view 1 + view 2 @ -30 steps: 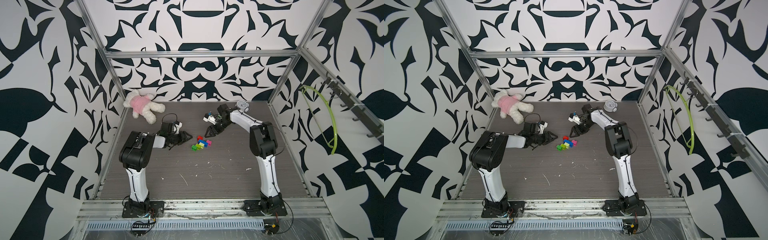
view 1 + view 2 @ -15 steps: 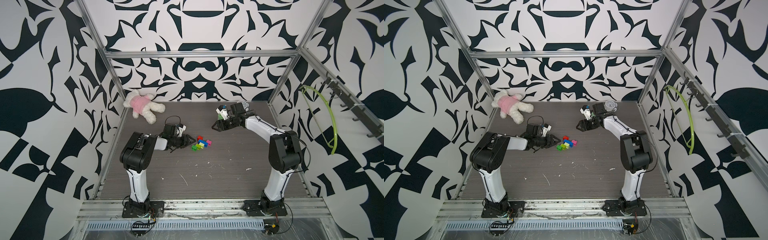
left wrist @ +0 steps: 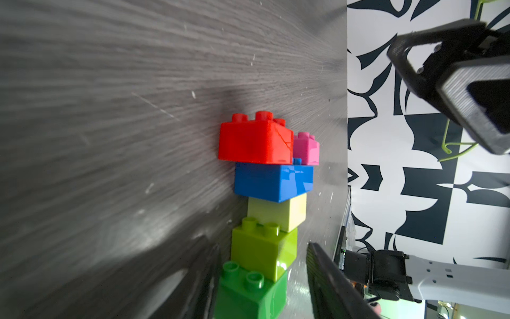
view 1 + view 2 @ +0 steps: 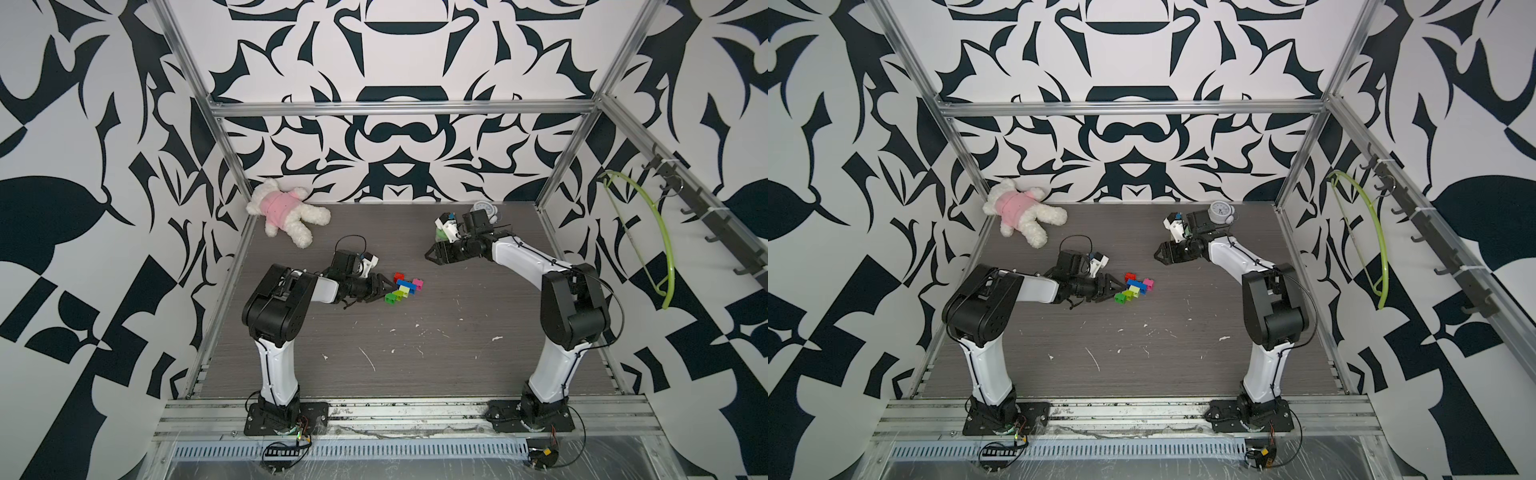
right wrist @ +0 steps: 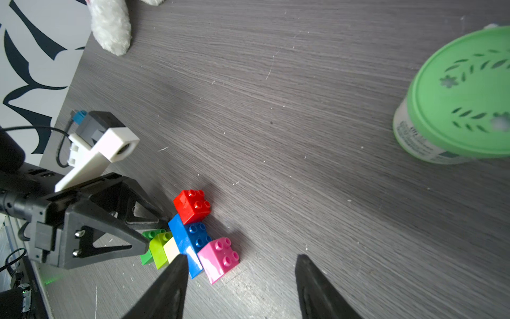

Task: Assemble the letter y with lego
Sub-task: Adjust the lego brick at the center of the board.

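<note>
The letter y lies flat on the dark table. Red and pink lego prongs sit on a blue crossbar. A pale yellow brick, a lime brick and a green brick make the stem. My left gripper is open and straddles the green end of the stem, with a gap showing on one side. My right gripper hangs open above the table, behind and to the right of the figure, holding nothing.
A round green tub stands at the back right, close to the right wrist. A white plush toy in pink lies at the back left. A small round dial sits by the back wall. A green hanger hangs on the right wall.
The right gripper has pulled away from the bricks toward the back right, and its arm has swung out right. The left gripper has slid right onto the figure's green end.
</note>
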{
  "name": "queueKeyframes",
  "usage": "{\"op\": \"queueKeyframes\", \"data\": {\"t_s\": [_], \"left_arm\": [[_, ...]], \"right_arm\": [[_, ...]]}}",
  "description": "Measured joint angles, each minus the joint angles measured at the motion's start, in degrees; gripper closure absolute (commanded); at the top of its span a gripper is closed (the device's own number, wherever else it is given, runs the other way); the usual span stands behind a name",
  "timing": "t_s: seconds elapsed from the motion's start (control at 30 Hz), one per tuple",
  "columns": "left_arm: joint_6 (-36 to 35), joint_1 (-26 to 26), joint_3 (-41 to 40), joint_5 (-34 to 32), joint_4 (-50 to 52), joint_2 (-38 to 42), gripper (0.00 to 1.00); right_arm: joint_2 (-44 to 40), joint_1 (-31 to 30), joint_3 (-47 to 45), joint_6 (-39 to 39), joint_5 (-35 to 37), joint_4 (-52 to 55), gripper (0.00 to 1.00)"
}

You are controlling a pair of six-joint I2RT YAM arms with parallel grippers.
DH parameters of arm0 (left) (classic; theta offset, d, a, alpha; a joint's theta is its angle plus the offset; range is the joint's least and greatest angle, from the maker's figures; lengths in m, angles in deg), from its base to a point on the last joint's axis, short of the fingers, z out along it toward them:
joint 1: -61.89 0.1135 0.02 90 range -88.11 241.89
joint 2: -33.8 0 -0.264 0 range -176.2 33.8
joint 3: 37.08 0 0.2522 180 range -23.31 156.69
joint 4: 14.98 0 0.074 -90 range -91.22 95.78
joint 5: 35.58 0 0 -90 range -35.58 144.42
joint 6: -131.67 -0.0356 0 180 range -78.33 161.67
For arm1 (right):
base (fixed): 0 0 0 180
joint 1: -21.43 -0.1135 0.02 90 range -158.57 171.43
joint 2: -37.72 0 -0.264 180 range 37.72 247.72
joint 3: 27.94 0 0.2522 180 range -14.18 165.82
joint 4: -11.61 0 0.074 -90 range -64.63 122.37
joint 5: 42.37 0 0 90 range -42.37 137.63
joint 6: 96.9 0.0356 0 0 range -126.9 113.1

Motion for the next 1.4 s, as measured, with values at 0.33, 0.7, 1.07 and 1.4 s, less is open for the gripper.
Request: {"op": "queueKeyframes", "data": {"t_s": [0.33,0.7,1.07,1.4], "left_arm": [[0.9,-2.6,-0.8,1.8,-0.2,0.0,0.44],[1.0,-2.9,-0.9,1.5,0.9,0.8,0.41],[-4.6,11.9,-1.2,-4.6,15.0,13.4,0.01],[-17.6,27.1,-0.8,-20.2,14.8,27.1,0.01]], "right_arm": [[-2.4,0.3,-2.7,0.8,1.3,-1.9,0.36],[-4.7,0.5,-5.7,1.2,4.0,-4.1,0.36],[-19.8,2.7,-19.5,3.6,18.2,-14.3,0.0],[-31.0,4.2,-38.5,5.0,40.0,-25.7,0.0]]}}
